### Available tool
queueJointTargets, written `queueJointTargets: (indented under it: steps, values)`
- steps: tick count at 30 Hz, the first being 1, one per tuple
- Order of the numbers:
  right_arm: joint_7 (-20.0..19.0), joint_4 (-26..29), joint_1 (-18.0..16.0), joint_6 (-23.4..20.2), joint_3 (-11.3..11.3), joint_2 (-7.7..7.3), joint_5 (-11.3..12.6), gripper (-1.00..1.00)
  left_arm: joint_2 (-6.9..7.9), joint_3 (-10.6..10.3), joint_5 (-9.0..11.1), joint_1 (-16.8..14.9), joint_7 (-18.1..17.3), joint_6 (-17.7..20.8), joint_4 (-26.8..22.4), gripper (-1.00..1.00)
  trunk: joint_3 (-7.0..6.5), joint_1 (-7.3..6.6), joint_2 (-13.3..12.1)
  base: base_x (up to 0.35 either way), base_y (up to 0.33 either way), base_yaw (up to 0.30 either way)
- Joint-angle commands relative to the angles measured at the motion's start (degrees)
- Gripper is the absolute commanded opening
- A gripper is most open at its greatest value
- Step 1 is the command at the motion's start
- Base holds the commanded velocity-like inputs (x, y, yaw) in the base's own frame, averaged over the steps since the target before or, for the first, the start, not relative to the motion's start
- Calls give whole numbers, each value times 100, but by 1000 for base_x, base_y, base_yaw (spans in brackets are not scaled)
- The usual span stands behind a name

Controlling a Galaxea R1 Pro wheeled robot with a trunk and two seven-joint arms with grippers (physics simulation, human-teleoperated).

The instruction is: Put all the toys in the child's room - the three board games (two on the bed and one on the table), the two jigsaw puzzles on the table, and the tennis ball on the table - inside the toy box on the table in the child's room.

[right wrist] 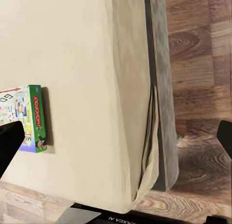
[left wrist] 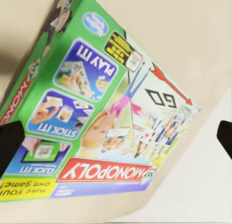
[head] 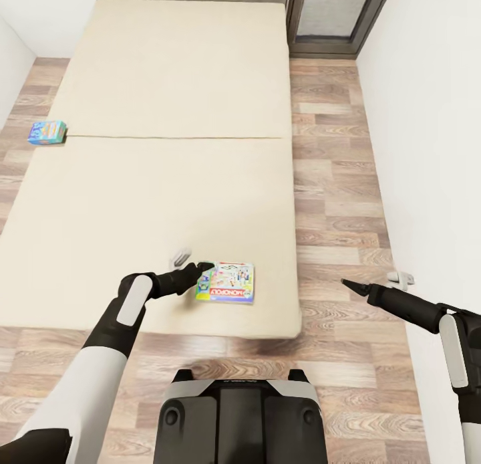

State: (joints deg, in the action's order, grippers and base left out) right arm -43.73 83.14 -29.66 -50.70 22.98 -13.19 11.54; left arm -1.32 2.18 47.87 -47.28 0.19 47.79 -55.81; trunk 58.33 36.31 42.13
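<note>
Left gripper (head: 204, 269) open, fingers straddling Monopoly box (head: 226, 282) edge on bed (head: 167, 183), right gripper (head: 347, 283) state indeterminate, blue game box (head: 47, 132) far beyond.

bright, even light, soft shadows; left wrist view slightly blurred up close.

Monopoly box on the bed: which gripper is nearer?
Left. The left gripper is at the Monopoly box's far-left corner, fingers spread to either side of it in the left wrist view. The right gripper hangs over the wooden floor, off the bed.
</note>
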Motion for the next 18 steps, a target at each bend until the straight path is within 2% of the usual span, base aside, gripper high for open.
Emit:
queueJointTargets:
  steps: [1, 18]
  values:
    - [-21, 1, -4, -28, 5, 0, -2, 100, -6, 22, 12, -1, 1, 37, 15, 100, 3, 1, 4, 0, 0, -234]
    - [-21, 1, -4, -29, 5, 0, -2, 100, -7, 16, 12, -1, -1, 30, 74, 100, 3, 1, 4, 0, 0, -263]
